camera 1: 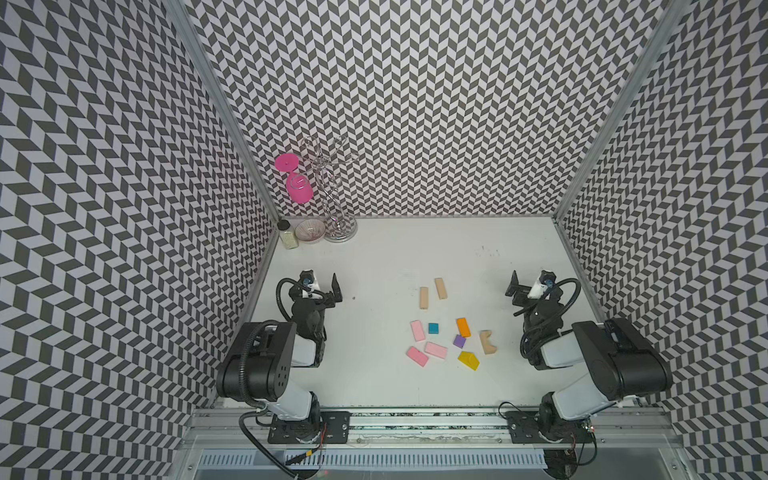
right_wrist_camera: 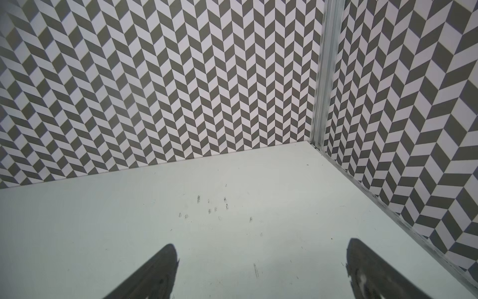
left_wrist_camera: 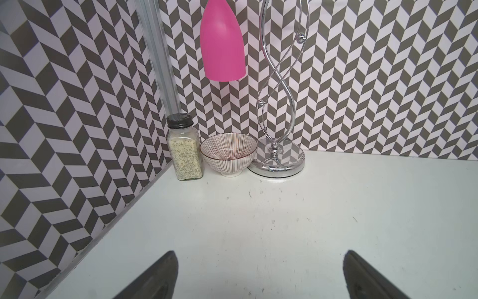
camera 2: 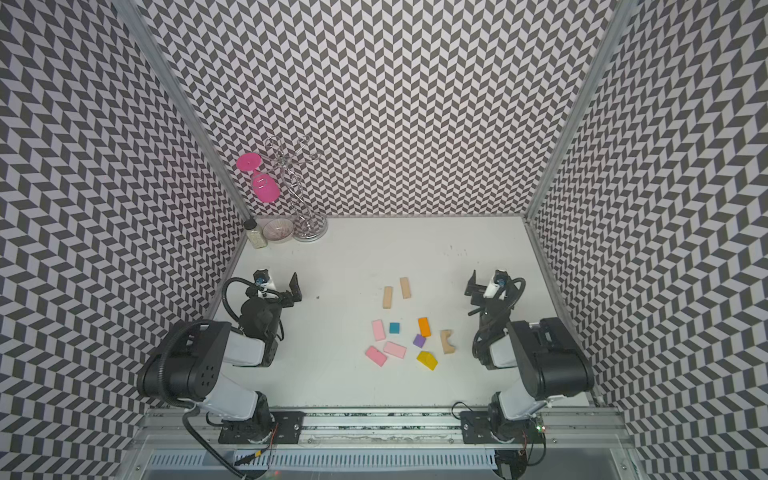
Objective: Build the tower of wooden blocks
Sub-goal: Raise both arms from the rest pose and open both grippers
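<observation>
Pink goblet (left_wrist_camera: 222, 44) stem cropped out by the frame edge, chrome rack (left_wrist_camera: 284, 165) top likewise, spice jar (left_wrist_camera: 184, 152) contents perhaps seasoning

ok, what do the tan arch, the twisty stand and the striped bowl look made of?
Tan arch: likely bare wood, matte, unpainted tan faces.
Twisty stand: polished chrome-look metal; its base mirrors the chevron wall.
Striped bowl: probably glazed ceramic, glossy glints over fine painted lines.
</observation>
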Available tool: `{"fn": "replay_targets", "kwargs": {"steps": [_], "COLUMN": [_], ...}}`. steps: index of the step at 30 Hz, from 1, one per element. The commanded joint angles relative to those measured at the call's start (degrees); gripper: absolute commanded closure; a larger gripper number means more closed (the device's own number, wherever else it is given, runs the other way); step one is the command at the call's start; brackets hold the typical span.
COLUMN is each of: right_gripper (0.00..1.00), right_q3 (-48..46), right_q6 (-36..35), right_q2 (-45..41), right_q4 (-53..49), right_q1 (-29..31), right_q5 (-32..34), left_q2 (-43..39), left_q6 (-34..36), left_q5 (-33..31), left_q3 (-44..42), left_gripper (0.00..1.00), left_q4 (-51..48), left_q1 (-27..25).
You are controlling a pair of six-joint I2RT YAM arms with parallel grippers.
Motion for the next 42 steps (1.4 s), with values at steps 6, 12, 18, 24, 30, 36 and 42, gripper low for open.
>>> {"fn": "replay_targets", "kwargs": {"steps": [6,12,18,24,30,36,42], "right_gripper": [0.01,0.01,0.01,0.01,0.01,0.01,0.01], "right_q3": [-0.2,-0.3,-0.3,-0.3,-0.9,-3.6,3.1], "right_q6": [0.4,0.4,0.3,0.4,-0.2,-6.5,15.8], "right_q2": [0.4,0.4,0.4,0.4,-0.2,-14.6,-32.4], "right_q4": [3.9,3.9,3.9,3.9,5.2,-1.4,-28.8], "right_q1": [0.2,0.2,0.2,0.2,0.6,9.2,9.5], "right_q5": [0.6,0.6,0.6,0.6,1.1,11.9,-0.7], "left_q2": [-0.3,-0.3,-0.3,-0.3,-0.7,-21.0,-45.8], "left_q6": [0.2,0.3,0.3,0.2,0.6,1.7,-25.9], "left_q5": [-0.2,-0.2,-0.3,-0.2,-0.8,-11.4,0.3], "left_q3": [1.0,1.0,1.0,1.0,0.6,1.3,5.1], "left_gripper": [0.00,0.00,0.00,0.00,0.00,0.00,0.00], "left_q4": [0.7,0.7,0.7,0.7,1.9,-14.2,-39.8], "left_q1": [-0.1,-0.1,-0.1,-0.1,-0.3,-7.0,-6.7]}}
